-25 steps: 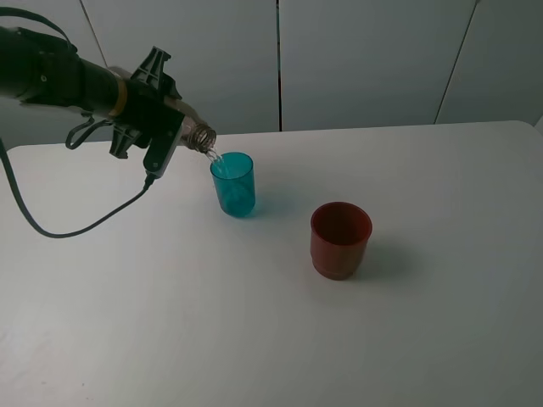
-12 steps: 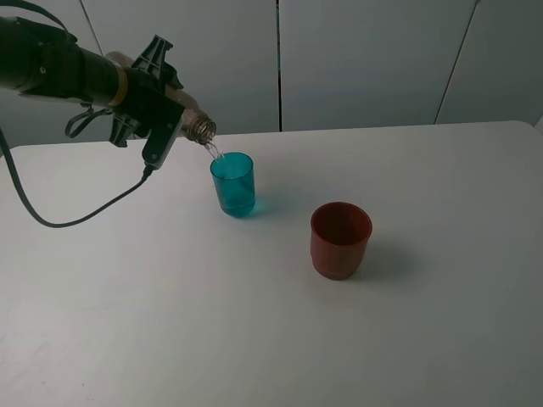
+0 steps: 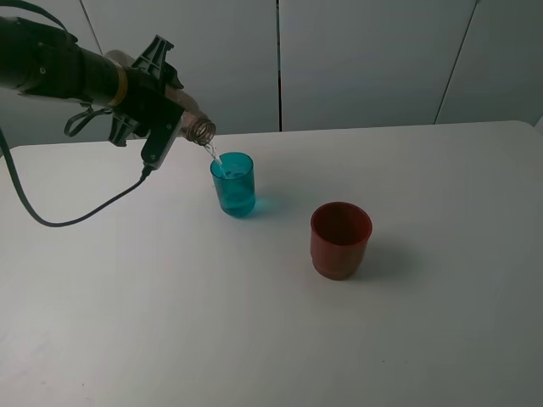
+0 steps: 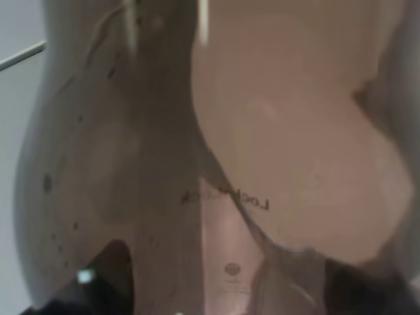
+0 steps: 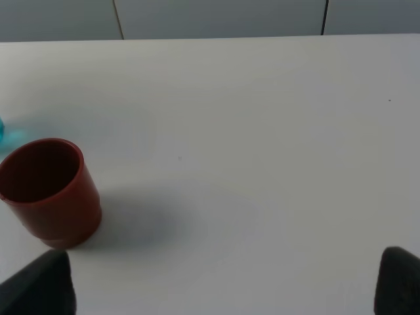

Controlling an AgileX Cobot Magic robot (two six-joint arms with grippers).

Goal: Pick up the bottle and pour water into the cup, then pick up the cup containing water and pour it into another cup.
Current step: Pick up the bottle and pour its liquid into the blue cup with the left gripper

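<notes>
My left gripper (image 3: 158, 105) is shut on the bottle (image 3: 198, 129), held tilted with its open neck down and right, just above the rim of the teal cup (image 3: 233, 184). A thin stream of water runs from the neck into the cup, which holds some water. The bottle's clear brownish wall fills the left wrist view (image 4: 262, 164). The red cup (image 3: 340, 239) stands upright to the right and nearer, apart from the teal one. It also shows in the right wrist view (image 5: 49, 193). My right gripper (image 5: 220, 283) is open and empty, short of the red cup; it is out of the exterior high view.
The white table (image 3: 254, 339) carries only the two cups. A black cable (image 3: 76, 222) hangs from the left arm and loops over the table's left part. A pale panelled wall (image 3: 365, 59) stands behind the far edge.
The left arm has lifted the bottle slightly, its neck staying over the teal cup. Water keeps pouring. The cups have not moved.
</notes>
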